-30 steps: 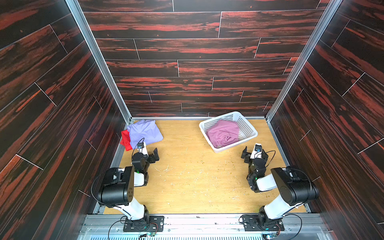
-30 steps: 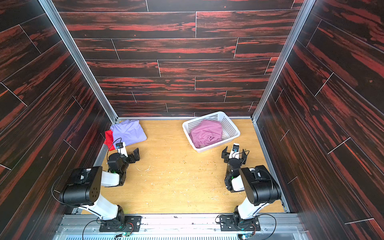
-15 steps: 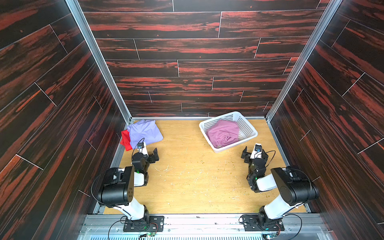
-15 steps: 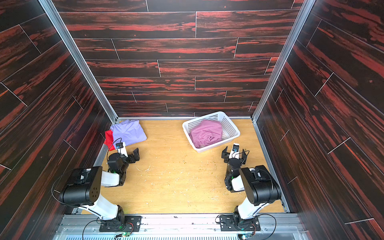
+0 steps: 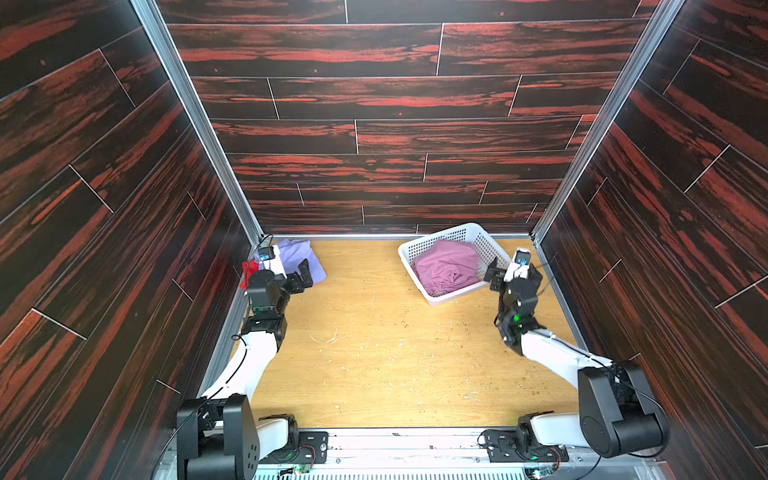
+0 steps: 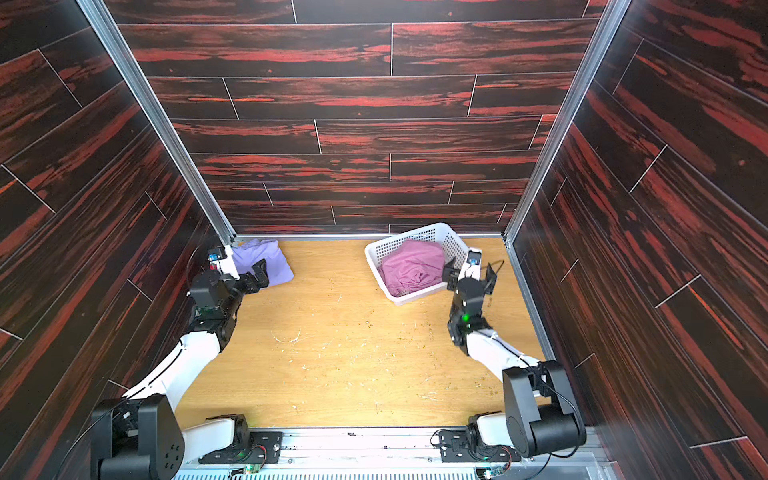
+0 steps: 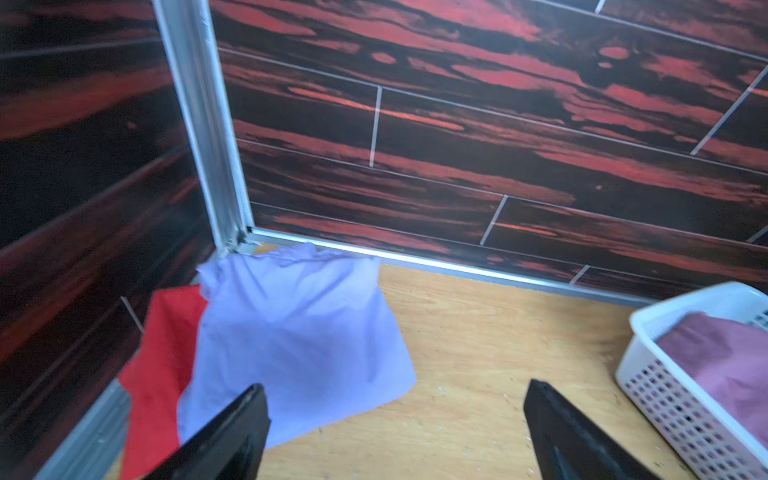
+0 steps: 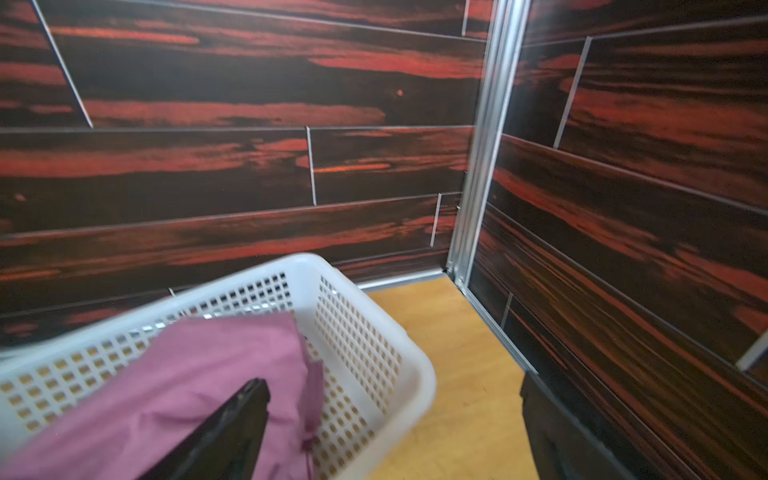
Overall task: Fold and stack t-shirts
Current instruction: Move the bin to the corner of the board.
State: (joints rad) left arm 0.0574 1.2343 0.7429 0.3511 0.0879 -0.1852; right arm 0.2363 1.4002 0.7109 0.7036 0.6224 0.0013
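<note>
Over at about 1 o'clock on the light wooden counter [image 5: 374, 353] sits a white perforated plastic basket [image 5: 490, 249], turned at a slant to the back wall. It holds one thing only: a pink-mauve cloth t-shirt [image 5: 446, 268], bunched and creased, filling most of the inside and rising about level with the rim. I cannot make out any lettering on it from here.

At 11 o'clock, tucked into the back corner, a lavender cloth t-shirt [image 5: 295, 251] lies folded into a rough square on the counter itself. A red cloth t-shirt [image 5: 248, 272] shows from under it on its 9 o'clock side, against the side wall.

The left gripper [image 7: 395, 386] hangs at 10 o'clock with its fingers spread wide and nothing between them. One finger is over the lavender shirt's near edge and the other over bare wood.

The right gripper [image 8: 394, 378] is at 2 o'clock, its fingers spread wide too, and it holds nothing. It straddles the basket's right-hand corner, with one finger over the pink-mauve shirt and the other outside the wall.
</note>
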